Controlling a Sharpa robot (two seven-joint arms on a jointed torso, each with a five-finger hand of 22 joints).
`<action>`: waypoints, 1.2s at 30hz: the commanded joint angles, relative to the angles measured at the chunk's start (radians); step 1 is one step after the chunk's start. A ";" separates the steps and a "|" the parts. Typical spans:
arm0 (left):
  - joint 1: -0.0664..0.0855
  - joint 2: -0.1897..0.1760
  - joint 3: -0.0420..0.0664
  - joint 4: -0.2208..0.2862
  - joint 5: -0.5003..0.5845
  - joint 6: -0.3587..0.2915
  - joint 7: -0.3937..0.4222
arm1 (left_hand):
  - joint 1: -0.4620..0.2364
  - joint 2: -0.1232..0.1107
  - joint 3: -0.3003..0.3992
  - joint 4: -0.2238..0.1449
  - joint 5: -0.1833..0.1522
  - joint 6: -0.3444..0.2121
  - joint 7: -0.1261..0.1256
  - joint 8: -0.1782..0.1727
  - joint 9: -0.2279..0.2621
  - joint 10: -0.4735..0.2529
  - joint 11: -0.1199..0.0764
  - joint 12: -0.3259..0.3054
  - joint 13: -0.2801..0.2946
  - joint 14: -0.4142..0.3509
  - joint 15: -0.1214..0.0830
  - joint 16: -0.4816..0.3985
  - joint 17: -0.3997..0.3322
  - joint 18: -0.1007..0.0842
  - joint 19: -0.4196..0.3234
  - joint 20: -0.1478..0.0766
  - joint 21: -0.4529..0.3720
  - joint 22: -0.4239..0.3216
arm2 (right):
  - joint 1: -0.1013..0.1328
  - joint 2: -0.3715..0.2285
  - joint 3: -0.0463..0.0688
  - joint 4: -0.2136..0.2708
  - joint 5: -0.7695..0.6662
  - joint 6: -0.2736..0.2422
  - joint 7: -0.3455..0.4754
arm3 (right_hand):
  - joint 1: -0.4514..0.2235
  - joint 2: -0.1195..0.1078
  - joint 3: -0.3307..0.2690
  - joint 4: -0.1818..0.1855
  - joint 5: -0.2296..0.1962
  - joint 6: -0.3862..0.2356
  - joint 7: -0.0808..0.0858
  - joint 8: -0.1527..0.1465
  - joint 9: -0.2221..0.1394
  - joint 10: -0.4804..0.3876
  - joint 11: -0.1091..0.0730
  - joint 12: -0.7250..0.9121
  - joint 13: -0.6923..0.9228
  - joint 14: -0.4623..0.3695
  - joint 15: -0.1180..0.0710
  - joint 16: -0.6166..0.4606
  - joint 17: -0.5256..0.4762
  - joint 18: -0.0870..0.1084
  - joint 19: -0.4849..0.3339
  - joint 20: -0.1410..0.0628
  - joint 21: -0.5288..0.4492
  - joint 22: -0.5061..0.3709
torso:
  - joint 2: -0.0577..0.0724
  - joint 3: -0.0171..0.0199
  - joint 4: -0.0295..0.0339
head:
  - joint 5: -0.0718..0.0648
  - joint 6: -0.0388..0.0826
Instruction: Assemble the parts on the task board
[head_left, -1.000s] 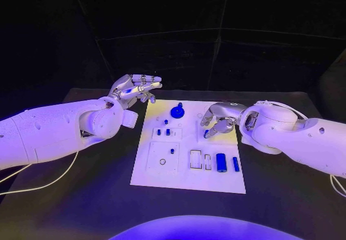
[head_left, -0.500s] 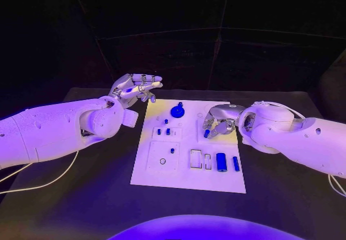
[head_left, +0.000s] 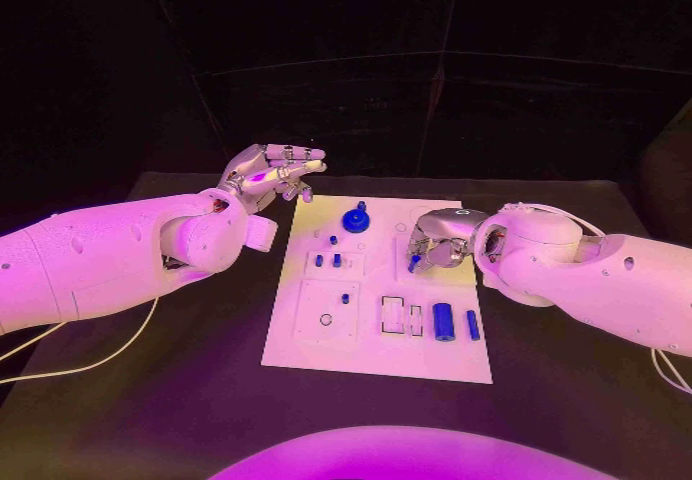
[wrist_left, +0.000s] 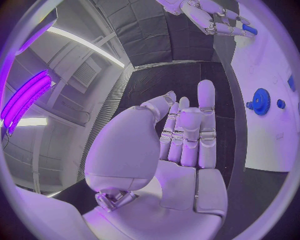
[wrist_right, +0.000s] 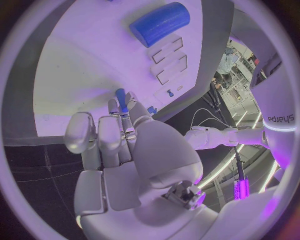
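Note:
The white task board (head_left: 378, 350) lies in the middle of the black table. My right hand (head_left: 436, 243) hovers over the board's right side and pinches a small blue peg (head_left: 415, 263) in its fingertips; the right wrist view shows the peg (wrist_right: 120, 100) sticking out past the fingers (wrist_right: 115, 135) above the board (wrist_right: 87, 70). My left hand (head_left: 271, 170) hangs raised beyond the board's far left corner, holding nothing, fingers straight and side by side (wrist_left: 187, 132). A blue gear (head_left: 355, 220) stands at the board's far end. A blue cylinder (head_left: 444, 323) and a thin blue bar (head_left: 472, 326) sit near the right edge.
Small blue pegs (head_left: 327, 262) stand in the board's left half, with another (head_left: 345, 299) nearer me. Two rectangular recesses (head_left: 401, 318) lie left of the cylinder. The left wrist view shows the gear (wrist_left: 259, 101) and my right hand (wrist_left: 206, 15). Bare black table surrounds the board.
My right hand has stayed about where it was and closed a little more on the peg. The left hand has stayed put, its fingers unchanged.

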 joint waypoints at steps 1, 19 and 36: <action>0.001 0.001 0.001 0.000 0.001 0.017 0.001 | -0.007 -0.001 -0.006 0.000 0.002 -0.008 0.002 0.001 -0.001 -0.007 0.000 0.005 0.001 -0.006 -0.001 -0.005 -0.002 0.006 -0.006 0.003 -0.004 -0.001 | 0.000 0.003 0.000 0.000 -0.022 -0.011 0.006 | -0.002 0.011 0.007 0.001 -0.004 0.014 -0.001 0.003 0.001 0.014 -0.001 -0.002 -0.001 0.017 -0.008 0.008 0.007 -0.020 0.009 0.000 0.009 0.010 | 0.000 -0.0002 0.0002 | 0.002 -0.002; 0.001 -0.001 0.001 -0.005 0.001 0.018 -0.001 | -0.006 0.000 -0.005 0.000 0.003 -0.008 0.001 0.001 -0.001 -0.008 0.000 0.006 0.001 -0.006 -0.001 -0.004 -0.001 0.006 -0.006 0.003 -0.005 -0.001 | -0.002 -0.032 0.000 0.041 0.005 -0.148 0.031 | 0.030 0.038 0.070 -0.030 -0.024 0.077 -0.018 0.008 0.001 0.089 -0.021 -0.027 0.002 0.024 -0.026 0.040 0.039 -0.034 0.048 -0.017 0.054 0.076 | -0.001 0.0005 0.0006 | 0.004 -0.004; 0.001 0.005 0.001 -0.012 0.001 0.018 -0.005 | -0.004 0.002 -0.005 -0.001 0.003 -0.008 0.001 0.002 -0.001 -0.008 0.000 0.006 0.001 -0.006 -0.001 -0.004 0.001 0.006 -0.006 0.003 -0.005 -0.001 | -0.001 -0.065 0.002 0.190 0.080 -0.263 0.077 | 0.020 0.011 0.100 -0.025 -0.020 0.077 -0.013 -0.005 -0.003 0.093 -0.015 -0.056 0.001 0.021 -0.021 0.041 0.036 -0.033 0.041 -0.014 0.054 0.074 | 0.000 -0.0003 -0.0005 | 0.019 -0.004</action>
